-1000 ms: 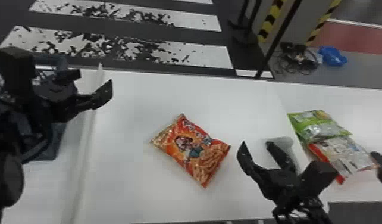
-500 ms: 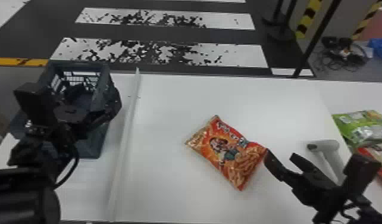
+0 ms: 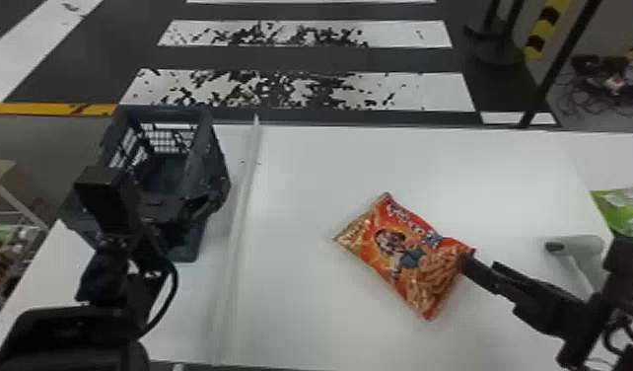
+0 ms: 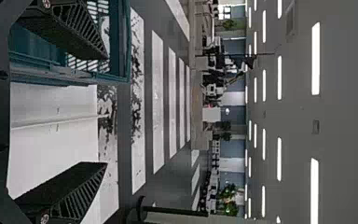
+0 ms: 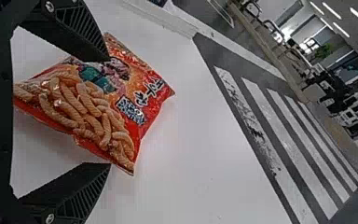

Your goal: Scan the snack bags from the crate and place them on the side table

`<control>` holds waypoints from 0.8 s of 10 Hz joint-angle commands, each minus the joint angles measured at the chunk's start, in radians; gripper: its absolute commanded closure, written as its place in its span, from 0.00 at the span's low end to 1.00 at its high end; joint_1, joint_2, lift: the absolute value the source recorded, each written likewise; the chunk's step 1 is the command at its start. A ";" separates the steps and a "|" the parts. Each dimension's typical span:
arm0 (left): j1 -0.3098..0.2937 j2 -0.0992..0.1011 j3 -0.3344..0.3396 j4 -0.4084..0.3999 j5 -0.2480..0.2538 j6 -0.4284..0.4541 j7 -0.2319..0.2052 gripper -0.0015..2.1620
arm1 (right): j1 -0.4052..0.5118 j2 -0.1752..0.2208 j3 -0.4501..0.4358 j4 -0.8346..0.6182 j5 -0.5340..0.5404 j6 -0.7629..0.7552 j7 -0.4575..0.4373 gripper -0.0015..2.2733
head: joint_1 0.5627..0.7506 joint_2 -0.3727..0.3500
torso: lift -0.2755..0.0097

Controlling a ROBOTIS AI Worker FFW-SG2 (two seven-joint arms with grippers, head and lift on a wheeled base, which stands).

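In the head view the orange snack bag (image 3: 409, 256) lies flat on the white table, with my right gripper (image 3: 471, 264) at its right corner. Seen from the right wrist, the bag (image 5: 98, 98) sits between and beyond the spread fingers of my right gripper (image 5: 109, 112), not clamped. My left gripper (image 3: 197, 207) is over the near right part of the dark crate (image 3: 214, 153); from the left wrist its fingers stand wide apart (image 4: 106, 112), with the crate wall (image 4: 70, 74) behind one. The scanner (image 3: 584, 246) lies at the right. A green bag (image 3: 626, 212) rests on the side table (image 3: 611, 158).
A raised white strip (image 3: 241, 212) runs front to back across the table between crate and bag. Behind the table is a dark floor with white stripes, and a thin black pole (image 3: 557, 69) stands at the back right. A shelf (image 3: 5, 197) is at the far left.
The head view has swung left, bringing the whole crate in. My right gripper has moved left to the orange bag's corner, while the bag lies as before. My left gripper stays by the crate.
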 commanded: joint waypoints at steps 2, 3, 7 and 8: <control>0.016 -0.006 -0.024 -0.013 -0.010 0.003 0.024 0.03 | -0.095 -0.022 0.002 0.083 -0.009 0.088 0.001 0.03 | 0.70 0.58 | 0.64; 0.021 -0.006 -0.024 -0.016 -0.010 0.003 0.021 0.03 | -0.133 -0.034 0.007 0.131 -0.005 0.100 0.001 0.03 | 0.70 0.58 | 0.64; 0.034 -0.006 -0.009 -0.024 -0.012 0.006 0.015 0.04 | -0.227 -0.074 0.030 0.257 0.034 0.100 0.001 0.03 | 0.70 0.56 | 0.64; 0.034 -0.006 -0.009 -0.022 -0.010 0.009 0.013 0.04 | -0.239 -0.077 0.035 0.278 0.041 0.100 0.001 0.03 | 0.70 0.56 | 0.64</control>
